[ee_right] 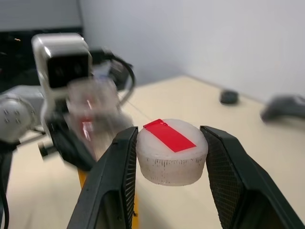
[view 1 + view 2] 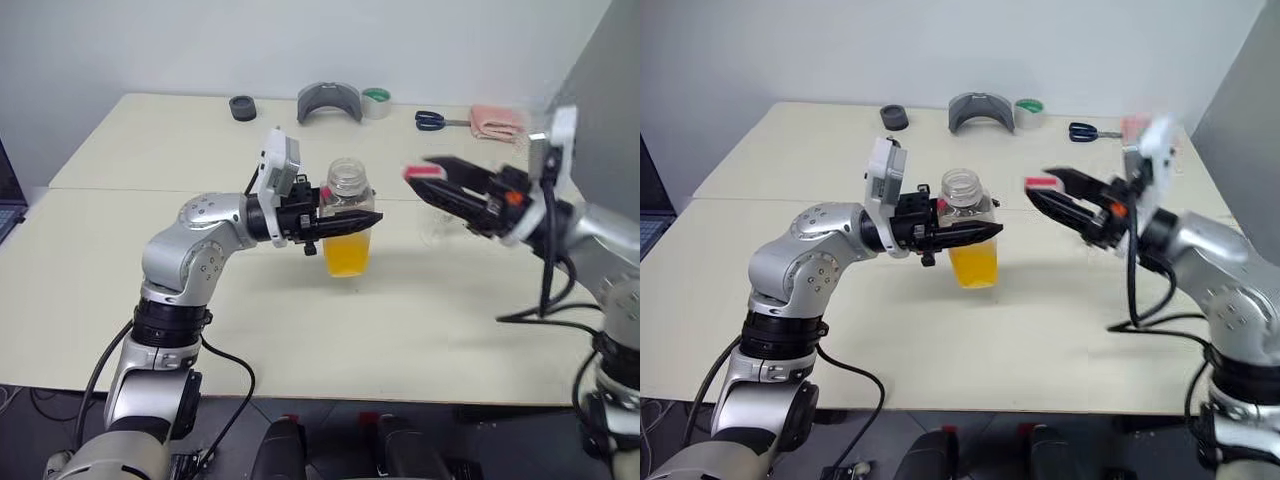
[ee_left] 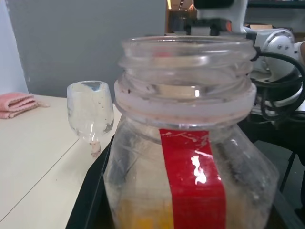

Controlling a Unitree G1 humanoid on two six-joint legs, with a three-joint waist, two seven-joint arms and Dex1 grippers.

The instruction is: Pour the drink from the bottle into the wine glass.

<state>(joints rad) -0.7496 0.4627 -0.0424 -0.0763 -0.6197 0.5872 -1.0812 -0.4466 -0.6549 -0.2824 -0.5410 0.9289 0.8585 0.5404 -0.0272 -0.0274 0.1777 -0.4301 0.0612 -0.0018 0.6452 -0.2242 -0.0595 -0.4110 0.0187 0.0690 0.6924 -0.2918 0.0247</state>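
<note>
I am holding the bottle (image 2: 349, 215) upright in my left gripper (image 2: 345, 222), my fingers (image 2: 340, 223) clenching its squarish body from the side, above the pale surface (image 2: 200, 300) near its middle. The bottle's mouth is standing open, with no cap on it. The drink (image 2: 348, 252), a translucent orange-yellow, is filling only the lower part of the bottle. In the left wrist view a red strip (image 3: 193, 176) is running down the bottle's side below the neck.

My right gripper (image 2: 425, 180) is hovering at about three o'clock from the bottle, apart from it, fingers pointing back toward it. Its fingers (image 1: 116, 176) are grasping the white cap (image 1: 171, 157), one on each side, and a red band (image 1: 169, 135) is lying across the cap's top.

The wine glass (image 3: 90, 113) is standing on the surface beyond the bottle as the left wrist camera is looking; in the head views it is sitting low behind my right gripper, faint and hard to make out.

Along the surface's far edge, at twelve o'clock from the bottle, are lying a grey curved object (image 2: 329, 101) with a roll of tape (image 2: 376, 101) just beside it, and a small dark ring (image 2: 242, 107) at about eleven. At one to two o'clock are lying blue-handled scissors (image 2: 432, 120) and a folded pink cloth (image 2: 497, 122).
</note>
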